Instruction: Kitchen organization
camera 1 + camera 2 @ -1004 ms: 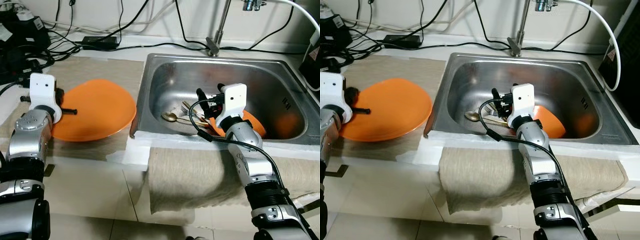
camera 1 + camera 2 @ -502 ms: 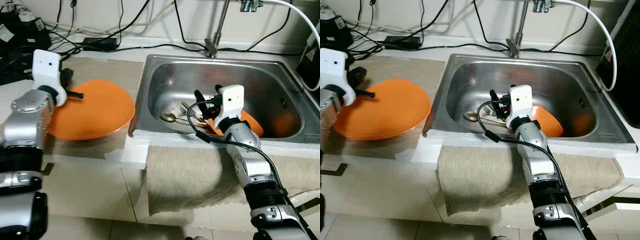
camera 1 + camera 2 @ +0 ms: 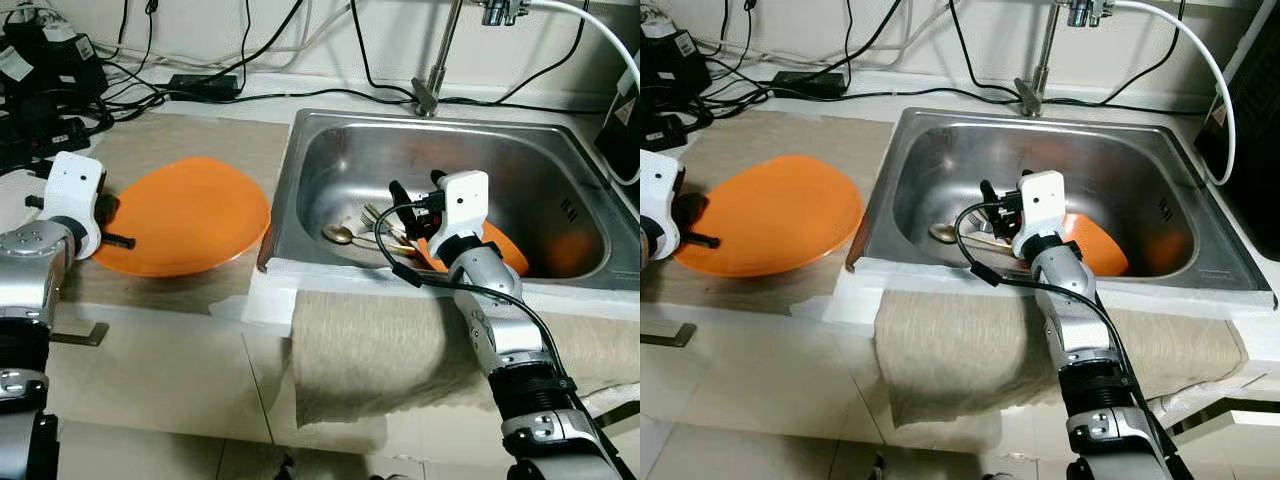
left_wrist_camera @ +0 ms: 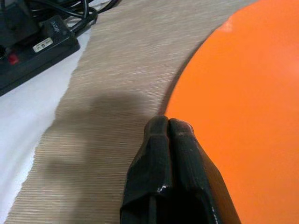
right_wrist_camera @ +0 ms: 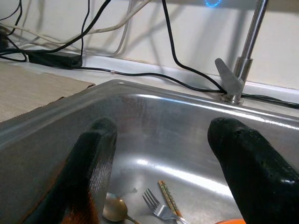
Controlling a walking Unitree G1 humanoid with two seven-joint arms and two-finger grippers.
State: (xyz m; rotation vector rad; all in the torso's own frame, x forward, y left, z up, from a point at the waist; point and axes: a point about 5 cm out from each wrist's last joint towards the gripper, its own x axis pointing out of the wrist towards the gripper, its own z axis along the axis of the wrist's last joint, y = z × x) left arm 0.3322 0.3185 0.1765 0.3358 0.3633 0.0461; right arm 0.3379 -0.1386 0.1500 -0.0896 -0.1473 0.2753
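Now the left arm is at the edge of the plate

Compared with half a second ago, the left gripper (image 3: 128,241) has moved slightly toward the robot. It was at the far left part of the orange plate (image 3: 185,215); now it sits at the plate's near left edge. In the left wrist view its fingers (image 4: 169,140) are pressed together with nothing between them, and their tips lie at the rim of the plate, above the beige mat (image 4: 107,93). The plate itself rests flat on the mat on the tabletop, just beside the left wall of the sink (image 3: 300,180), in the same place as before. So I judge that this plate is already put down and the left arm is finished with it, or is only adjusting its position.

The right gripper (image 3: 993,203) has almost not moved. It hangs inside the sink, and its 2 fingers (image 5: 93,154) are spread wide and hold nothing. Below them, on the sink bottom, lie a spoon (image 3: 338,234) and a fork (image 5: 156,207), and beside the right arm there is a second orange dish (image 3: 505,248) against the near wall.

For the task this means that the work probably passes to the right side: the cutlery and the second dish are not yet taken out.
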